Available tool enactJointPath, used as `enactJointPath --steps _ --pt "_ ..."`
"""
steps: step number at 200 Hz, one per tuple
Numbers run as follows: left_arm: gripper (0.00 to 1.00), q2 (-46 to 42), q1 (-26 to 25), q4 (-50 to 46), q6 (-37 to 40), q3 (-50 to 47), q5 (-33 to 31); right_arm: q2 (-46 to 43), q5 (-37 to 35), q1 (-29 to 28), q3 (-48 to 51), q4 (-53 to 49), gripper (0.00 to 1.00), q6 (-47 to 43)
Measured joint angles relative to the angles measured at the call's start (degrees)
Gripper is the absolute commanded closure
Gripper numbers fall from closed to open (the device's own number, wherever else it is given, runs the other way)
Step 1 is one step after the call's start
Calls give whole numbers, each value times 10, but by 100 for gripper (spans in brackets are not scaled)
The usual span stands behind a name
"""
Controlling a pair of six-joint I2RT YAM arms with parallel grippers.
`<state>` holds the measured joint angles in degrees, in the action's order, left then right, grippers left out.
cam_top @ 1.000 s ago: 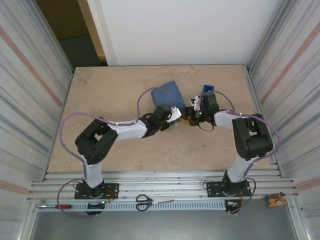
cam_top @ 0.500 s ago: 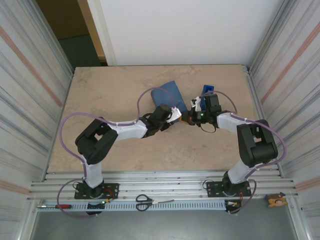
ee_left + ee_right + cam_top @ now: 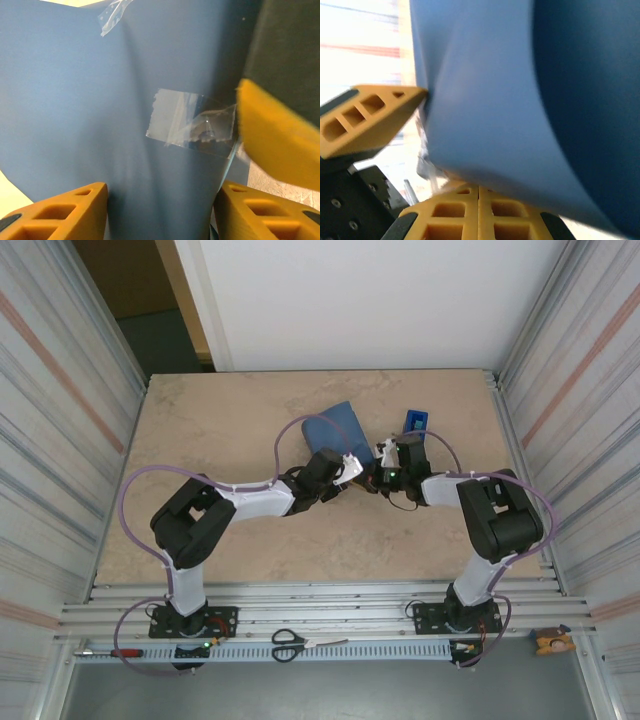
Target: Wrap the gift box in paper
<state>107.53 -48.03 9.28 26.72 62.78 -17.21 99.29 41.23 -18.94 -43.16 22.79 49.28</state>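
The paper [image 3: 338, 428] lies folded as a slate-blue bundle at mid-table; the gift box is hidden inside it. In the left wrist view the paper [image 3: 100, 100] spans the gap between my two orange fingers, and a strip of clear tape [image 3: 190, 125] is stuck across its seam. My left gripper [image 3: 350, 467] [image 3: 162, 192] is closed on the bundle's near end. My right gripper [image 3: 379, 469] [image 3: 478, 192] is shut, its fingers pressed together just under the curved paper [image 3: 490, 100]. One of its fingers [image 3: 280, 145] shows beside the tape.
A blue tape dispenser [image 3: 413, 420] stands just behind the right gripper. Scissors [image 3: 288, 643] and a red-handled tool [image 3: 120, 652] lie on the front rail. Striped curtains close in both sides.
The right gripper's jaws have closed and it has shifted slightly left and to the front, toward the paper's edge. The left arm and the paper bundle have stayed put.
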Motion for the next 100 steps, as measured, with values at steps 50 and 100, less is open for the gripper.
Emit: enactJointPath --steps 50,100 --pt "44 1 0 0 0 1 0 -2 -27 -5 22 42 100 17" --pt "44 1 0 0 0 1 0 -55 -38 -2 62 2 100 -11"
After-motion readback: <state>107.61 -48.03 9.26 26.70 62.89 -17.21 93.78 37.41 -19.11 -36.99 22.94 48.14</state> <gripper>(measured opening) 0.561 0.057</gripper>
